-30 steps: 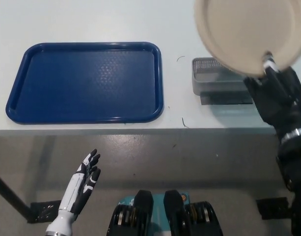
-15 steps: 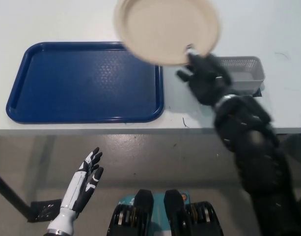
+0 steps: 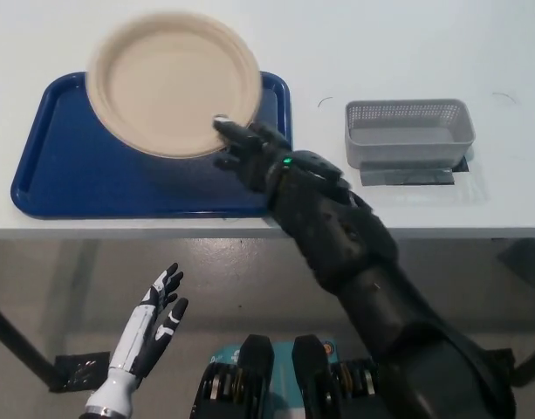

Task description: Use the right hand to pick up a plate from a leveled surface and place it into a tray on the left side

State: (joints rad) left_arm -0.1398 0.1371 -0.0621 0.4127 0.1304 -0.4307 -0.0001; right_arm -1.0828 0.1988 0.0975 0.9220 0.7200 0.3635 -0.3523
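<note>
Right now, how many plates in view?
1. The round beige paper plate is over the blue plastic tray, its rim held by the black right hand. None looks hidden.

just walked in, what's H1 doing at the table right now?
The black right hand grips a beige plate by its near-right rim and holds it over the blue tray on the left of the white table. The plate looks tilted and not yet let go. The white left hand rests open below the table edge, holding nothing. A grey mesh basket sits to the right of the tray.
</note>
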